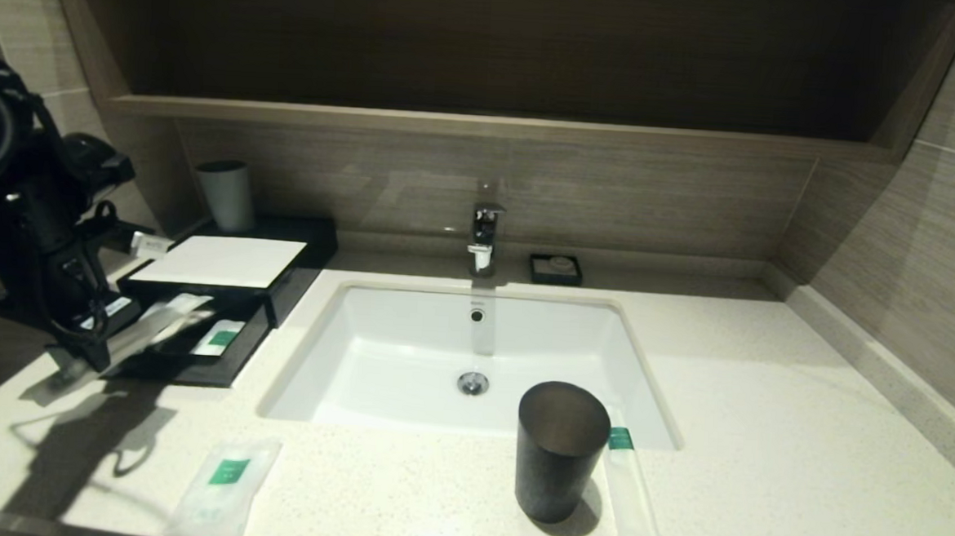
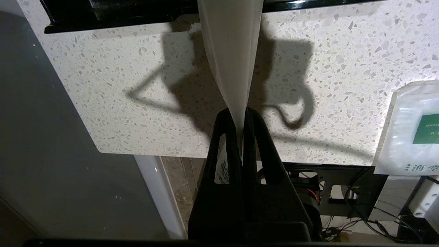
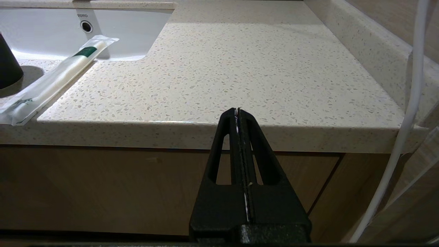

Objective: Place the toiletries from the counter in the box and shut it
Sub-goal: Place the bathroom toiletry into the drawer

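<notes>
1. Head view shows you the left gripper [image 1: 101,354] at the counter's [image 1: 764,414] left end, just in front of the box [image 1: 224,263], pinching one long sachet [image 1: 160,325] by its end; the sachet's free end reaches over the box's pulled-out drawer [image 1: 211,368].
2. Your left wrist view confirms it: both fingers [image 2: 226,137] are pressed together on the sachet's tip, with the sachet clear of the stone below.
3. Inside the drawer you have a short flat sachet [image 1: 220,338] with a green label.
4. In front of the box, near the counter's front edge, lies a wide flat sachet [image 1: 225,488], green label up.
5. Right of the box, in front of the sink [image 1: 473,358], a dark cup [image 1: 559,450] stands upright; another long sachet [image 1: 633,505] lies just beside it, on the side away from the box.
6. Your right gripper [image 3: 238,113] sits parked below the counter's front edge, far from the box, its jaws pressed together with nothing between them.
</notes>
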